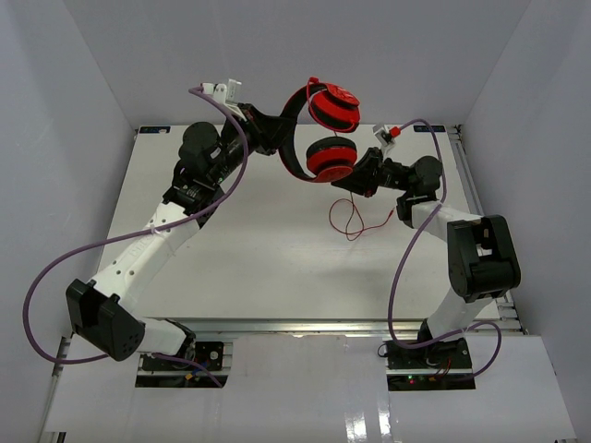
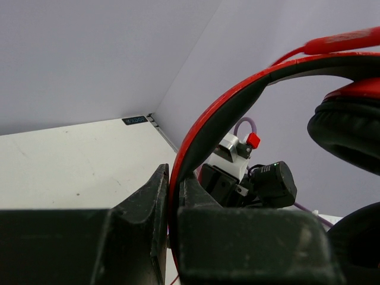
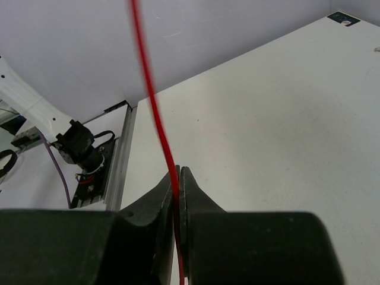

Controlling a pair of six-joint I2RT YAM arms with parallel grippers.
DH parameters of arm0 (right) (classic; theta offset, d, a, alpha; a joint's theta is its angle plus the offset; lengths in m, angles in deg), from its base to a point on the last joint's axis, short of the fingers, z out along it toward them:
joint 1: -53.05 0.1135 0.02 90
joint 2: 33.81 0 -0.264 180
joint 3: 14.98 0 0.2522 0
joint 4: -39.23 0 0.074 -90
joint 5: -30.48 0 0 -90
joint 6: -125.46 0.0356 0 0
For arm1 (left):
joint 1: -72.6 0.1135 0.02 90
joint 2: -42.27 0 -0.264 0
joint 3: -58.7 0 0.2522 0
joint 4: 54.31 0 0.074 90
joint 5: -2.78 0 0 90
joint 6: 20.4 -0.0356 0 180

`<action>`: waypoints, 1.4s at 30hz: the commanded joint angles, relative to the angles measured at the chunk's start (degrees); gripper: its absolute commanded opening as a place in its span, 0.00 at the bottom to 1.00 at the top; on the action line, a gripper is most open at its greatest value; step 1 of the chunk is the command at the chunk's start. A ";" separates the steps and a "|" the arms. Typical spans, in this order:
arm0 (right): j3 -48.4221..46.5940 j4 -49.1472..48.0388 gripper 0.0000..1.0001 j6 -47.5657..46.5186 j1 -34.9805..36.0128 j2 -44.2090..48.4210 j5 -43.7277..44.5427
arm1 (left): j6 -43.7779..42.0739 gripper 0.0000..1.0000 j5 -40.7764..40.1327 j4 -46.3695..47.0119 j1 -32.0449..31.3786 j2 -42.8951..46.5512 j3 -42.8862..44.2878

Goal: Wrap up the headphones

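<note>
The headphones (image 1: 330, 159) hang in the air over the back of the table, with two round red cups one above the other and a black and red headband (image 1: 294, 129). My left gripper (image 1: 275, 137) is shut on that headband (image 2: 237, 101), which runs up between the jaws; a black ear pad (image 2: 347, 130) shows at the right. My right gripper (image 1: 346, 182) sits just under the lower cup and is shut on the thin red cord (image 3: 148, 89). The rest of the cord (image 1: 351, 221) hangs down and lies in loose loops on the table.
The white table (image 1: 259, 249) is boxed in by grey walls at the back and both sides. Purple arm cables (image 1: 55, 268) loop beside each arm. A metal rail (image 3: 122, 160) runs along the table's edge. The right arm's wrist (image 2: 249, 172) is to the right of the headphones.
</note>
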 commanded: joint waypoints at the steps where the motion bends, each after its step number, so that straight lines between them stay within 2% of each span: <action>1: 0.07 7.96 0.08 -8.73 0.10 2.69 2.37 | 1.17 0.00 -0.80 3.63 -0.19 3.32 3.86; 5: -0.80 14.78 0.08 -13.76 0.10 3.43 4.21 | 1.45 0.00 -0.72 3.64 -0.19 3.91 3.67; 18: -1.93 15.46 0.10 -14.68 0.25 4.33 2.26 | 2.88 0.00 0.52 6.48 -0.19 3.11 1.23; 29: -5.29 2.16 0.22 -4.58 4.64 1.97 -2.04 | 8.96 0.00 -1.74 12.42 -0.19 -0.38 1.03; 32: -7.27 -2.82 0.25 0.21 5.53 -0.06 -2.14 | 9.08 0.00 -2.11 11.92 -0.19 -1.02 1.64; 37: -11.54 -5.49 0.29 3.57 7.53 -3.97 -1.72 | 8.51 0.00 -4.67 10.16 -0.19 -1.57 3.78; 42: -10.98 -6.11 0.30 3.50 9.59 -4.38 -0.91 | 7.76 0.00 -11.53 6.81 -0.19 -1.46 5.17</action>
